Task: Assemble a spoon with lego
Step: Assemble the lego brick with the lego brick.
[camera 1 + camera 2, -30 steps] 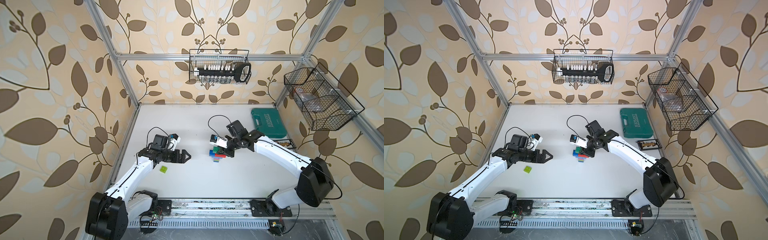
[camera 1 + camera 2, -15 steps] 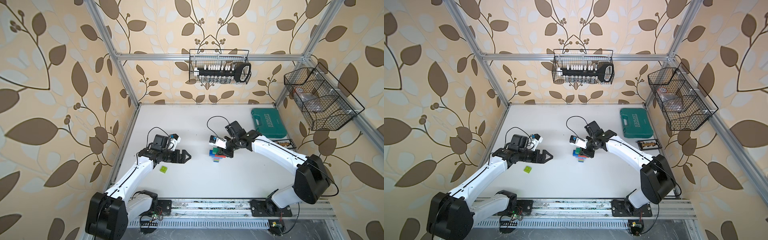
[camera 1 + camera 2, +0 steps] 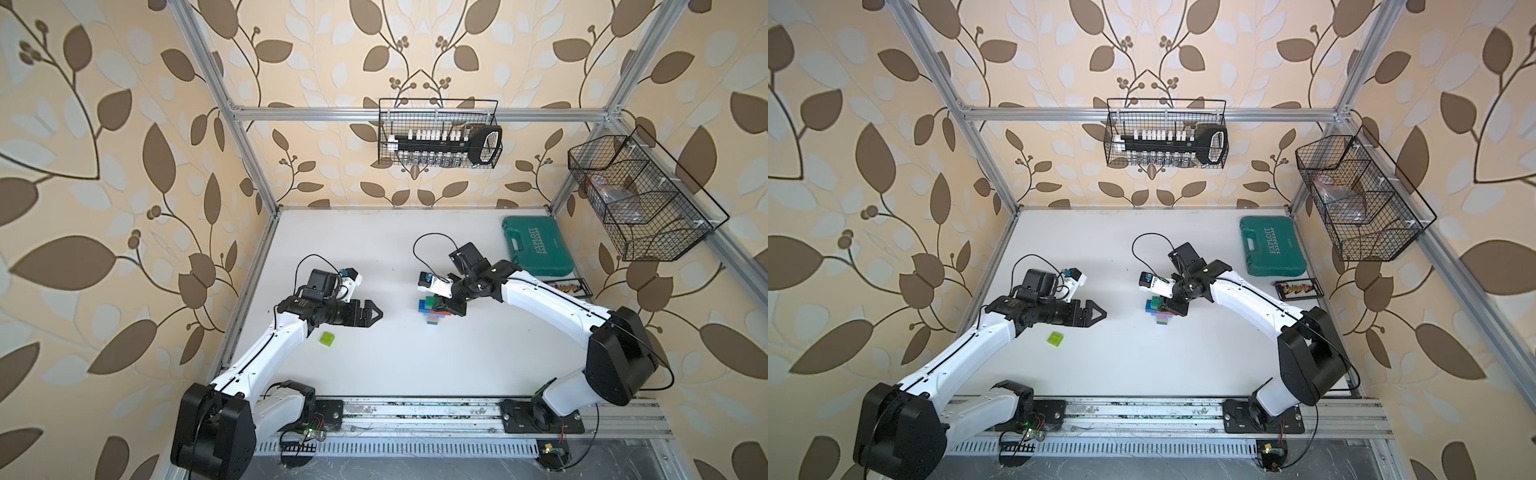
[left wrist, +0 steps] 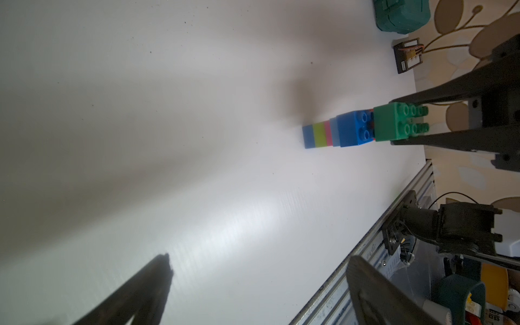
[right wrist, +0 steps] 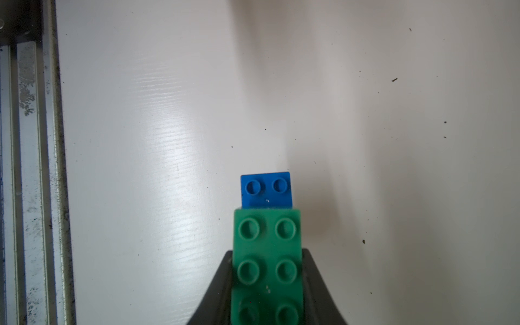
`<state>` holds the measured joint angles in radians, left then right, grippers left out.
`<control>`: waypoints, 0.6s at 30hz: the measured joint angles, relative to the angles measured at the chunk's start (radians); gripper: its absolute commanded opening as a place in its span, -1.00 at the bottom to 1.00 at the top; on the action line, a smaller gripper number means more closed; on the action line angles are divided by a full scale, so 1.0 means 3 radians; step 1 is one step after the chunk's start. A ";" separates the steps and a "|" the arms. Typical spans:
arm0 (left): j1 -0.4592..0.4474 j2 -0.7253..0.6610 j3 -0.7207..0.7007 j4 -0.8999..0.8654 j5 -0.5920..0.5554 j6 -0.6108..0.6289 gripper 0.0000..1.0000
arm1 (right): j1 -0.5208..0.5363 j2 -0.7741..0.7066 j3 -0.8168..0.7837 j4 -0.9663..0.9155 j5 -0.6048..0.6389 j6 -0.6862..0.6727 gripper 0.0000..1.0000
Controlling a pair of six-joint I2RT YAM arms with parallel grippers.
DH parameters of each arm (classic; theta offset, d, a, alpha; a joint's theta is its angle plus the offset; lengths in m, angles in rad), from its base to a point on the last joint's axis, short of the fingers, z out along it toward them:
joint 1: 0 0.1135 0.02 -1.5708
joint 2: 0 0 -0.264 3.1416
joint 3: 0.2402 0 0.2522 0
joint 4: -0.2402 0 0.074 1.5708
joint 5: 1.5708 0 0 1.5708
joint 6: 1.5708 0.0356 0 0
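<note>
The spoon (image 3: 433, 314) (image 3: 1161, 314) stands mid-table as an upright build: a stem (image 4: 318, 135) of blue, lime and pink, then a blue brick (image 5: 266, 189) and red at the wide end. My right gripper (image 5: 267, 253) (image 3: 448, 305) (image 3: 1174, 306) is shut on a dark green brick (image 5: 268, 270) (image 4: 391, 123), held at the wide end against the blue and red bricks. I cannot tell whether it is pressed on. A loose lime lego brick (image 3: 327, 339) (image 3: 1055, 339) lies beside my left arm. My left gripper (image 4: 260, 260) (image 3: 376, 314) hovers open and empty, left of the spoon.
A teal tool case (image 3: 536, 245) sits at the back right, with a small black tray (image 3: 567, 286) in front of it. Wire baskets hang on the back wall (image 3: 438, 135) and right wall (image 3: 640, 195). A metal rail (image 3: 415, 411) runs along the front edge.
My right gripper, with the green brick in it, has crept slightly down over the spoon. The left arm has not moved.
</note>
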<state>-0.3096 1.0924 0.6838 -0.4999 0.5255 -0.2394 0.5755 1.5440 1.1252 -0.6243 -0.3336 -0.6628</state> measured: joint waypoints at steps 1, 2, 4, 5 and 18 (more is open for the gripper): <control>-0.0001 0.0000 0.0000 0.0001 -0.0001 0.0000 0.98 | 0.0000 0.0004 -0.0003 -0.0001 -0.0001 -0.0003 -1.00; -0.0001 0.0000 0.0000 0.0000 -0.0001 -0.0001 0.98 | 0.0000 0.0008 -0.0004 0.0001 -0.0001 -0.0003 -1.00; -0.0001 0.0000 0.0000 0.0000 -0.0001 0.0000 0.98 | 0.0000 0.0014 -0.0004 0.0001 -0.0003 -0.0003 -1.00; -0.0001 0.0000 0.0000 0.0000 -0.0001 -0.0001 0.98 | 0.0000 0.0014 -0.0004 0.0000 -0.0003 -0.0003 -1.00; -0.0001 0.0000 0.0000 -0.0011 -0.0001 -0.0001 0.98 | 0.0000 0.0076 -0.0004 0.0072 -0.0025 -0.0005 -1.00</control>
<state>-0.3099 1.0924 0.6838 -0.5034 0.5251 -0.2398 0.5755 1.5669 1.1240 -0.6025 -0.3412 -0.6643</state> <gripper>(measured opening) 0.989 0.282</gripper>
